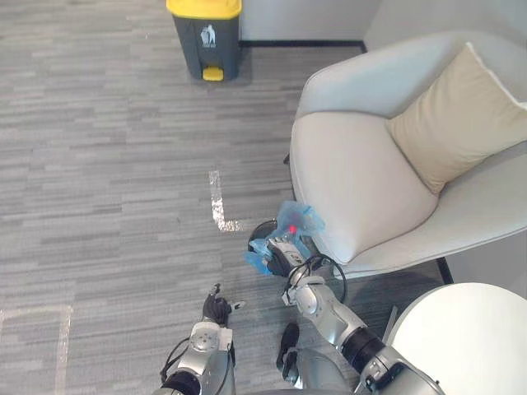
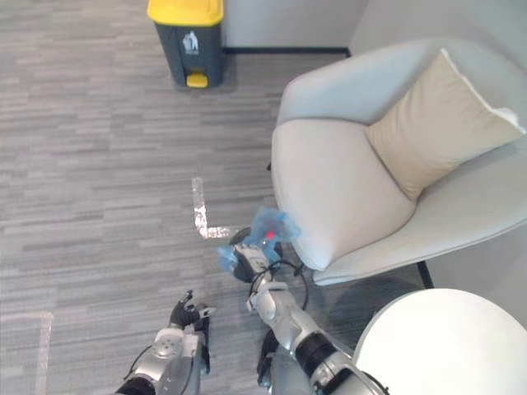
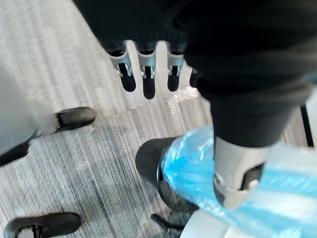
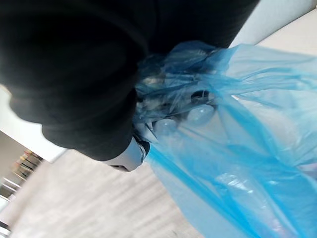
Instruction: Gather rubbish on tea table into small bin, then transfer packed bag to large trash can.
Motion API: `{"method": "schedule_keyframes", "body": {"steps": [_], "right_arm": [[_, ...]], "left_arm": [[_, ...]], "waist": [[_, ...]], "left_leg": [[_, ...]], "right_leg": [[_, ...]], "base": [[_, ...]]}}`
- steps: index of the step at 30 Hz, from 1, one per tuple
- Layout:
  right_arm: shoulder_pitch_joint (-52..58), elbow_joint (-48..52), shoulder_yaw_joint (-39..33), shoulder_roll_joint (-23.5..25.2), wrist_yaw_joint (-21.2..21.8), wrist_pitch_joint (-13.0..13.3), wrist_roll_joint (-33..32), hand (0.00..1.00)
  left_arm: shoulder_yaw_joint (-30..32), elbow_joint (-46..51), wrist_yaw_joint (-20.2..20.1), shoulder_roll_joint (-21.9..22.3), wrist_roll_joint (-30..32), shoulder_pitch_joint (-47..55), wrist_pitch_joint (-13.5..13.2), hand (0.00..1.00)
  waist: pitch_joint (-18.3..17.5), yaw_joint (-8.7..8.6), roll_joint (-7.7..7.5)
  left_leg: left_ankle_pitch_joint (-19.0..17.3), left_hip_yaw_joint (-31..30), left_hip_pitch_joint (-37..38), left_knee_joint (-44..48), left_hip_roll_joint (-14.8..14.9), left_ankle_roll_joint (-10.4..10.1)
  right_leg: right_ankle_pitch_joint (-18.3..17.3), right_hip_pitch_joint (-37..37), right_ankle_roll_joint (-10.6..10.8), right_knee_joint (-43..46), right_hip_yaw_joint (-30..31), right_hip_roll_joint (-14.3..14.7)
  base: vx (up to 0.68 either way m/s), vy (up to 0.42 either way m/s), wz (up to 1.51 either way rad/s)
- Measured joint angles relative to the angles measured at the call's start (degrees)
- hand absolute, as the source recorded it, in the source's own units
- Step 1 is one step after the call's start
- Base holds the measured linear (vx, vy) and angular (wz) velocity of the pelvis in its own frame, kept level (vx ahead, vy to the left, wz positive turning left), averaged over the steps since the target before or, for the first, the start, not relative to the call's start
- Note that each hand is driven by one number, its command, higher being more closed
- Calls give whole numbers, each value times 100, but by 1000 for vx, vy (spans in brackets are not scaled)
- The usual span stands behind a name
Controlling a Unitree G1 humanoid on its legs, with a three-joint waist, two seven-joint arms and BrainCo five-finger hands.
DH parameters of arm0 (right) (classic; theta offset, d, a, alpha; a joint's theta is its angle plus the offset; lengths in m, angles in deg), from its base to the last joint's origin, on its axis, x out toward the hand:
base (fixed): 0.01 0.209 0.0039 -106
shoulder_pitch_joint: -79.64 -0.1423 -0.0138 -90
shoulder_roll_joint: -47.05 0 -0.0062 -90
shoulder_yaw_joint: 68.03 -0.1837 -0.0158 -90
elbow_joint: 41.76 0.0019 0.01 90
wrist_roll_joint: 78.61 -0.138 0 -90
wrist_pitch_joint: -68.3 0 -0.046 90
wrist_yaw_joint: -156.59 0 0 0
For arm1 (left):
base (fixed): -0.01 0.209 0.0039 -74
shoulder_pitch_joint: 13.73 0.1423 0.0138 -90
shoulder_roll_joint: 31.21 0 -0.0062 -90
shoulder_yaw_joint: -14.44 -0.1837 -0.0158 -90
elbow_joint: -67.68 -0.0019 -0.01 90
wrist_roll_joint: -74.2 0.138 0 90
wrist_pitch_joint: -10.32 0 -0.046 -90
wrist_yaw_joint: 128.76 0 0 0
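The left hand [image 1: 216, 311] is hovering low over the grey carpet [image 1: 115, 181], its fingers [image 3: 143, 79] hanging straight and holding nothing. Far ahead, the yellow-lidded large trash can [image 1: 206, 41] is standing. The right hand [image 1: 286, 252] is clutching the blue bin bag [image 1: 298, 220] — fingers curled into its gathered folds — at the small black bin [image 3: 147, 166], beside the cream armchair [image 1: 362, 181]. The white tea table [image 1: 461, 337] is sitting far right.
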Motion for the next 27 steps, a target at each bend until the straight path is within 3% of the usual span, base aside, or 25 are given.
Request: {"method": "schedule_keyframes", "body": {"steps": [4, 8, 14, 18, 27], "right_arm": [[178, 413, 178, -299, 221, 34, -65, 100], [358, 1382, 277, -768, 313, 312, -392, 100], [395, 1998, 450, -1294, 412, 486, -860, 100], [377, 2245, 458, -1370, 468, 555, -1086, 100], [75, 2362, 616, -1612, 610, 611, -1287, 100]], "left_arm": [[-461, 556, -37, -165, 134, 221, 20, 0], [-788, 1533, -104, -403, 333, 490, -21, 0], [-1154, 2702, -111, -680, 689, 559, -219, 0], [-1411, 3005, -103, -853, 1194, 579, -234, 0], [-1382, 4123, 10, -1125, 2166, 587, -401, 0]], "waist": [[-68, 6, 38], [-293, -22, 121], [-504, -52, 253], [-550, -63, 253], [-590, -102, 244]], "left_leg": [[254, 63, 564, -560, -16, 6], [161, 175, 744, -564, -39, -34], [139, 180, 766, -595, -18, -21], [146, 240, 878, -595, -9, -8], [146, 302, 965, -595, -9, -4]], "right_leg": [[126, 355, 17, -260, 94, 60], [215, 518, 91, -518, 256, 62], [346, 557, 121, -664, 381, 84], [515, 746, 66, -890, 450, 119], [604, 827, 41, -990, 548, 174]], "base": [[-46, 29, -9], [-32, 46, -19], [-10, 20, -8], [45, 2, -11], [17, 2, -5]]}}
